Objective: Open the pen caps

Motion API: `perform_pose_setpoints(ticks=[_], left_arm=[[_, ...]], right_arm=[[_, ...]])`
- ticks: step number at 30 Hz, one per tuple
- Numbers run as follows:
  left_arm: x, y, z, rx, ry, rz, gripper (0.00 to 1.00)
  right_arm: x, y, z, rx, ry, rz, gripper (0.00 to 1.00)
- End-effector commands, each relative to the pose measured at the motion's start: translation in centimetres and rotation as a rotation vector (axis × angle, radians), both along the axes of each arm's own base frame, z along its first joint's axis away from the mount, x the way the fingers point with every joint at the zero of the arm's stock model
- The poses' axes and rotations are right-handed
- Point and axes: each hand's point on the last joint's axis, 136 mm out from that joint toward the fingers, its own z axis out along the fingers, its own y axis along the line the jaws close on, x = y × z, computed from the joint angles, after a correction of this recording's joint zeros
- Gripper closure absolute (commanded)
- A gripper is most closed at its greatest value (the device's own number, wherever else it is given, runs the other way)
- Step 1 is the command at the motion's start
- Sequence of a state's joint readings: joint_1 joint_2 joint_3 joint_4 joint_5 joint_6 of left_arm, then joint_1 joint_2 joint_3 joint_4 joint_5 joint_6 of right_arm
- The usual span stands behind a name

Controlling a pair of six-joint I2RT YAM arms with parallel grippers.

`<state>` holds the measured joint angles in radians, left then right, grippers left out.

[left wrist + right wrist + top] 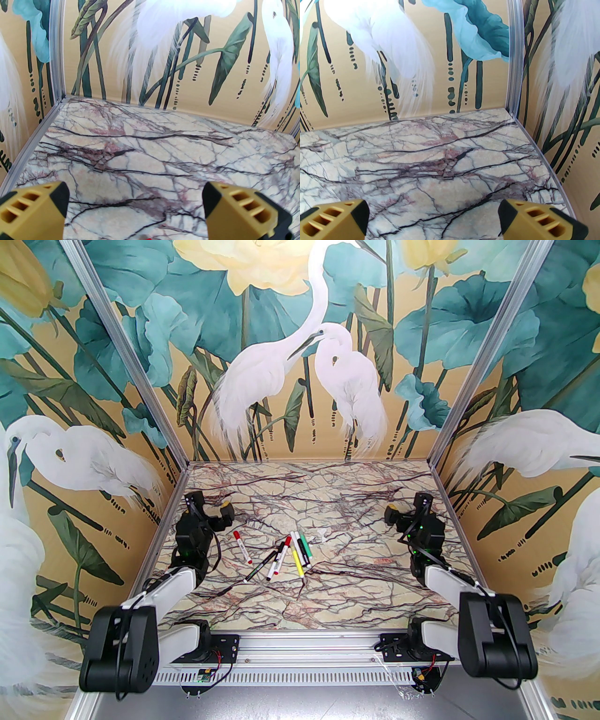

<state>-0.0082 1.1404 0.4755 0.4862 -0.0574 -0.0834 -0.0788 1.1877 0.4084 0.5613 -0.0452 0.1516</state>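
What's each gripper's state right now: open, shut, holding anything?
Left gripper: open, holding nothing.
Right gripper: open, holding nothing.

About eight marker pens [297,561] and one small whitish plastic piece [323,534]

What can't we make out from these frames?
- Top view: the pens overlap in a heap and are small; their exact count is unclear.
- Top view: the pen caps are too small to tell whether each is fully seated.
- Top view: whitish piece beside the pens is too small to identify.
- Left wrist view: red sliver is cut off by the bottom edge; unidentifiable.
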Motion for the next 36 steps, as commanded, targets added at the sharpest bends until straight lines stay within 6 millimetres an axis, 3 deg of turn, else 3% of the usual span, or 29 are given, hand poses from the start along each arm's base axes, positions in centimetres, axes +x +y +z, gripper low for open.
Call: perform_pose_setpoints(ticks=[1,7,16,21,29,36], left_arm=[[-1.1,-1.1,-0.2,-0.096,0.122,-0.019,0.01],[-3.3,-3.0,1.6,-0.230,0.197,-0.067,0.00],[-6.4,-3.6,1.4,-0.380,0.371,-0.032,0.01],[-7.7,-4.9,0.6,-0.451,0.459,-0.073,0.01],[-9.4,-6.9,-3.8,-0.601,0.649,-0.091,0.01],[-10.4,-6.6,-8.0,-0.628,0.817,0.002,0.01]], right_arm=[[-0.9,0.4,1.0,0.100,0.062,-0.010,0.01],[-2.9,2.3,1.5,0.255,0.133,0.042,0.01],[-5.4,1.0,1.5,0.413,0.187,-0.102,0.01],[-5.9,1.9,1.5,0.455,0.205,-0.066,0.01],[-6.9,6.0,1.8,0.518,0.247,0.138,0.01],[-8.8,10.4,1.4,0.478,0.307,0.282,0.01]])
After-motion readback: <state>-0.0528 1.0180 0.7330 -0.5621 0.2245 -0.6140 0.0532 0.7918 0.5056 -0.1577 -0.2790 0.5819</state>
